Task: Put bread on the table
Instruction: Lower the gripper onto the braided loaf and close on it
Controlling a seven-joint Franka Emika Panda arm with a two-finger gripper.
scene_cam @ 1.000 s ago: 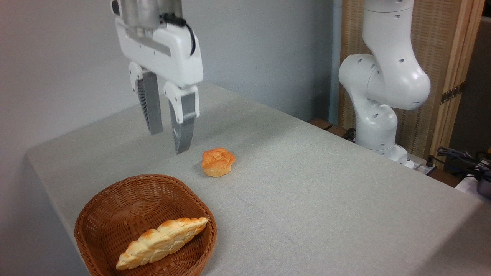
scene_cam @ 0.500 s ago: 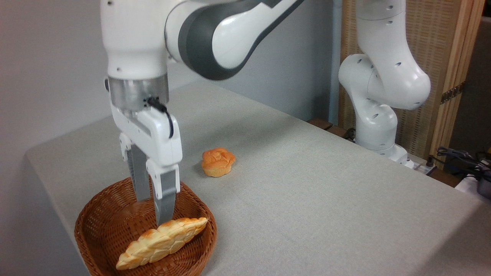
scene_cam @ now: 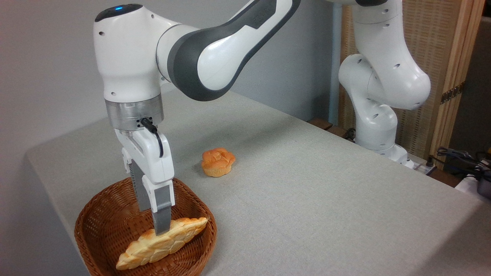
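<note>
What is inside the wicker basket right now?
The braided bread lies in the basket, with the gripper lowered onto its middle. The gripper is open.

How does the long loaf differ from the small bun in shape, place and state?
The loaf is long, braided and pale golden with pointed ends; the bun is small, round and deeper orange. The loaf lies inside the basket; the bun sits on the bare table. The gripper reaches down at the loaf; nothing is near the bun. Both look like baked bread.
</note>
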